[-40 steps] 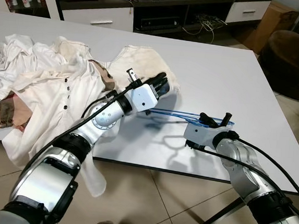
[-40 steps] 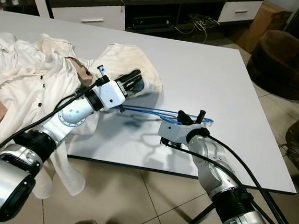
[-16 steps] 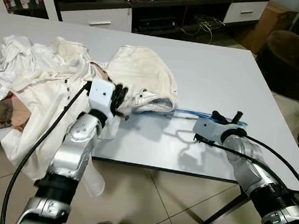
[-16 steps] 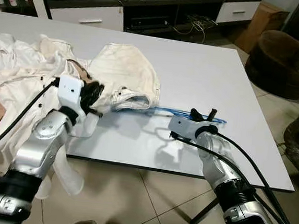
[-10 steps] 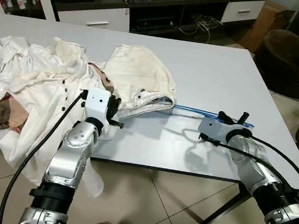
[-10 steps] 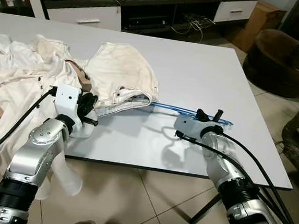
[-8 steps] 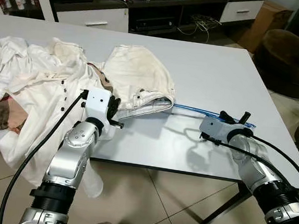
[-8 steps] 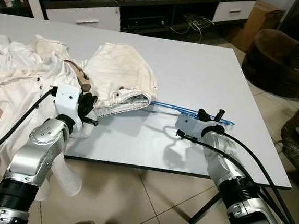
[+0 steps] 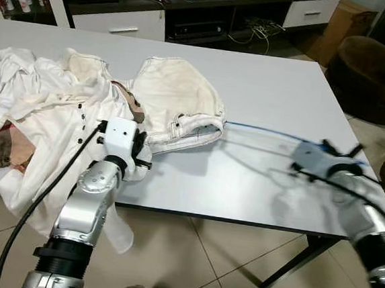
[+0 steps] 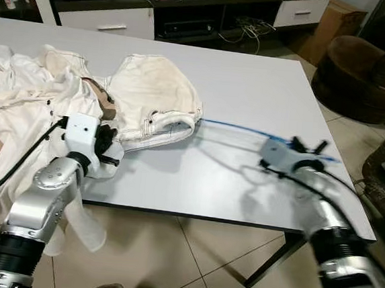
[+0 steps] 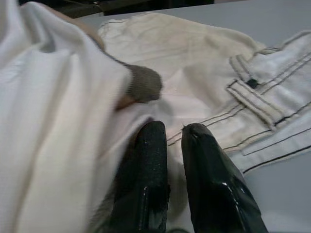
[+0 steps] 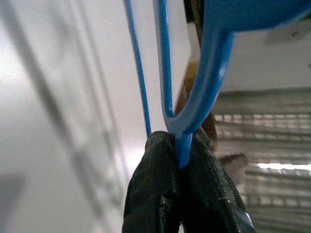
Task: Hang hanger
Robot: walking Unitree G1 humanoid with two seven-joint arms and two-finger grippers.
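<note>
Head stereo pair looks forward and down from above the near edge of the white table point(image 9: 271, 90); both eyes share the tabletop, the clothes pile point(image 9: 55, 98) on its left side and the floor tiles, the right eye shifted slightly sideways. Left wrist camera sits very close, low over the cream garment point(image 11: 194, 58), facing along its own black fingers point(image 11: 150, 179). Right wrist camera is closer still, looking along its fingers point(image 12: 155, 194) at the blue hanger point(image 12: 209, 73), background blurred
</note>
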